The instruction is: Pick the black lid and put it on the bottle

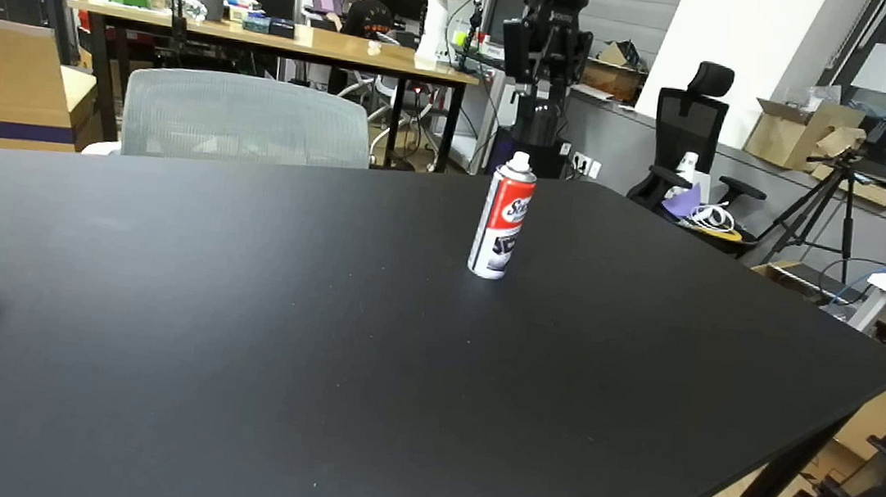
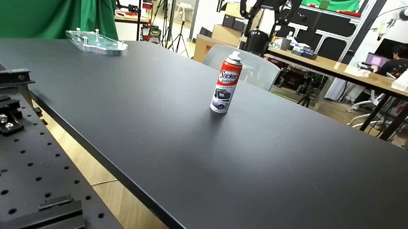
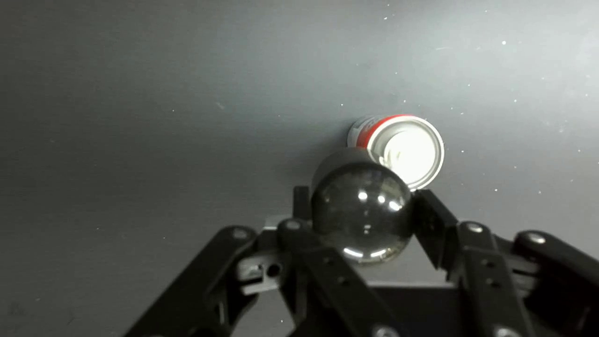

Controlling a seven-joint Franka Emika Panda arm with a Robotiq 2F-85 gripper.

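Black bench [image 1: 252,344], smooth and faintly speckled, green cloth [image 2: 23,7] in folds beyond one edge, grey mesh chair [image 1: 250,121] at another, jointed gripper [image 2: 259,36] pinching the black lid [image 3: 362,215], upright bottle [image 1: 506,216] — red-and-white cylinder, in from the chair's edge — lid domed, shiny, aloft near the bottle

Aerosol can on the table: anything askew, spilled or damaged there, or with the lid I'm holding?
Nothing plainly stands out. The red-and-white aerosol can stands on the black table, and no spill or dent shows. It slants in both exterior views, probably from the camera angle. The gripper holds the black lid, with no visible damage.
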